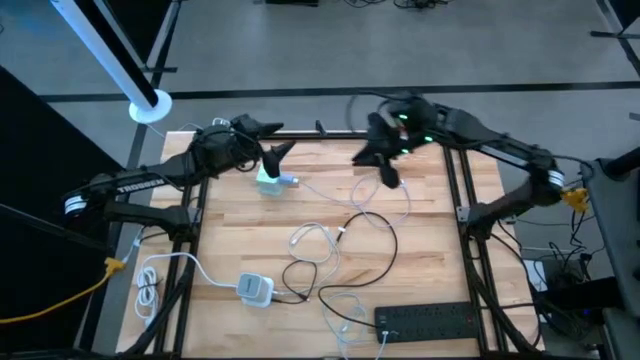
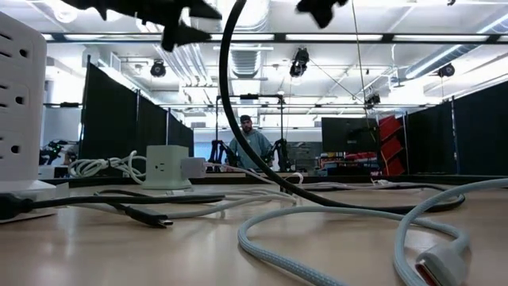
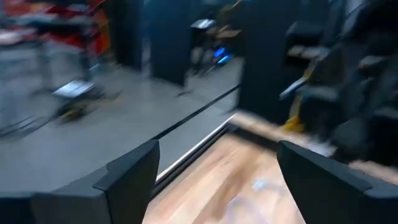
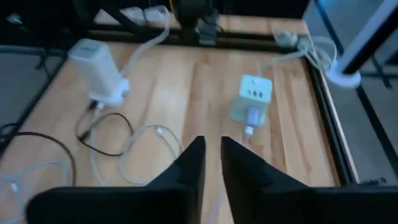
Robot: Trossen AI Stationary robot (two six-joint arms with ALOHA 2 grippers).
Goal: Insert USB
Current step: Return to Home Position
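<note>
From above: wooden table strewn with cables. Pale green cube charger near the far left edge, a white plug sticking out of its side toward the middle. Left gripper raised just above and behind that cube, fingers spread apart, holding nothing. Right gripper over the far middle-right, fingers close together, a thin white cable trailing below it; hard to tell from here whether actually pinched. White power adapter near the front left, black power strip at the front right, black cable looped between them.

From table height: cube charger upright at mid-left with its white plug in the side face, black cable arching high across the middle, braided white cable curling in the foreground. Person standing far back in the room.

Left wrist: two dark fingers wide apart, nothing between, table edge and floor blurred beyond.

Right wrist: fingers nearly together, only a narrow slit between. Cube charger ahead, well apart, plug in its near face. White adapter off to one side.
</note>
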